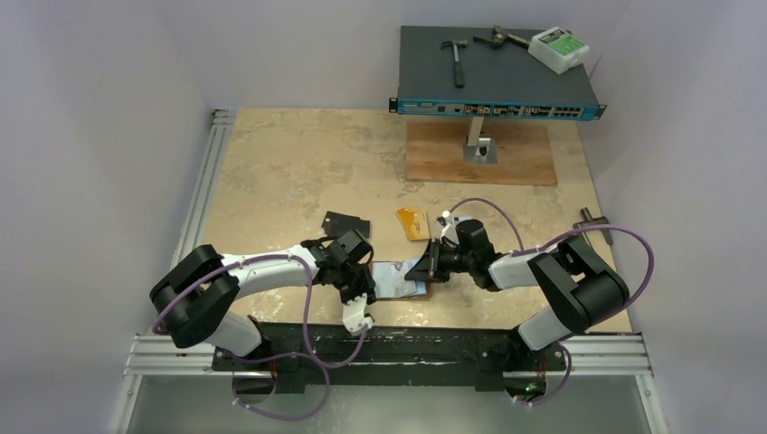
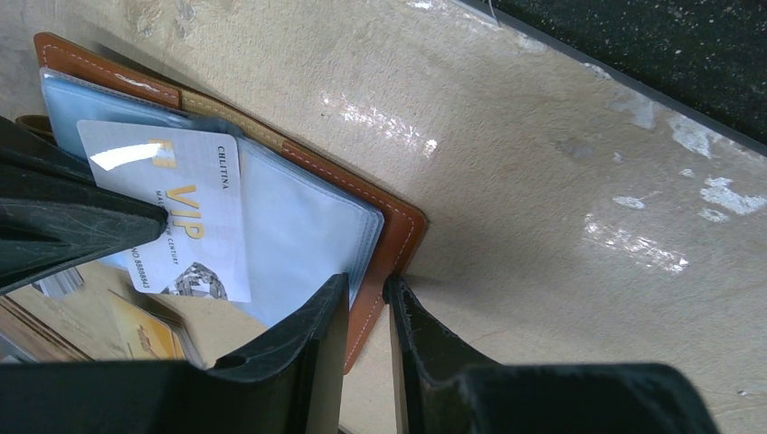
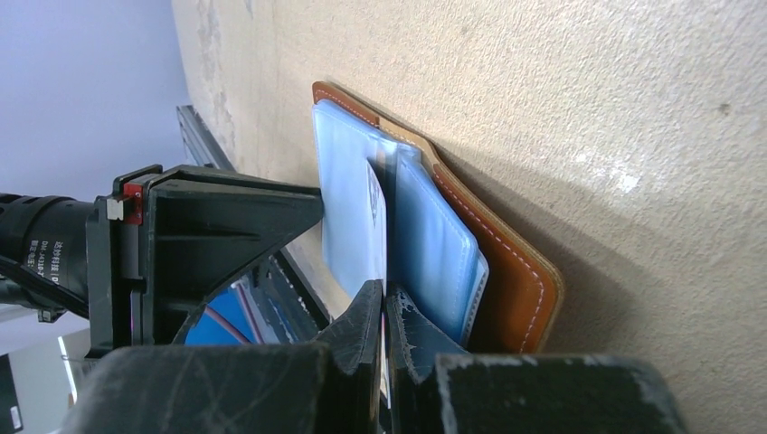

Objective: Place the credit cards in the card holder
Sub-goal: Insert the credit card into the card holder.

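Although the tan table is the widest thing in view, every place here is told from the open card holder, which lies flat toward the table's near edge, between the two arms. Well beyond the holder, at the far side, a network switch stands raised on a post over a wooden board. A hammer and a white box lie on top of the switch.

At the holder's left side, the left gripper is partly open around the brown leather edge of the cover, one finger on either face of it. From the holder's right, the right gripper has its jaws pressed together on a silvery white card printed with gold letters. That card lies in among the holder's light blue sleeves. Whether it sits inside a pocket I cannot tell.

A black card rests on the table beyond the holder and to its left, apart from it. A gold-orange card lies just beyond the holder's far edge.
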`<state>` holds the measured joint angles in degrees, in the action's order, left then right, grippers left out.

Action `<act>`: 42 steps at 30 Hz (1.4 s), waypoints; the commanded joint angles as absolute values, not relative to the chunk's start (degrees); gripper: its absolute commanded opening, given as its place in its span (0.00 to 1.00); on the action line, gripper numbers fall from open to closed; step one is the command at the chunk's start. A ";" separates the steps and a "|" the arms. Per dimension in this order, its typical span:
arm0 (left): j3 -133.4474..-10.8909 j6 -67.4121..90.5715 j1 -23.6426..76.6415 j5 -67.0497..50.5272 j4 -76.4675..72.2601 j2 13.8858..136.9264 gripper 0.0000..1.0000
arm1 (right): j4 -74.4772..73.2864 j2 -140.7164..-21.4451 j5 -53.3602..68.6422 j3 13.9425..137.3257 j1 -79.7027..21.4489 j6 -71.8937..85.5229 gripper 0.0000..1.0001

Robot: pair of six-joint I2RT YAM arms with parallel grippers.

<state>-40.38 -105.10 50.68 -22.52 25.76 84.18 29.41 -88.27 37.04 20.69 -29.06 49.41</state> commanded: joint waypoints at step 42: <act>-42.78 -93.48 53.25 -23.03 26.32 84.08 0.20 | 21.97 -83.23 19.75 18.76 -35.82 50.56 0.05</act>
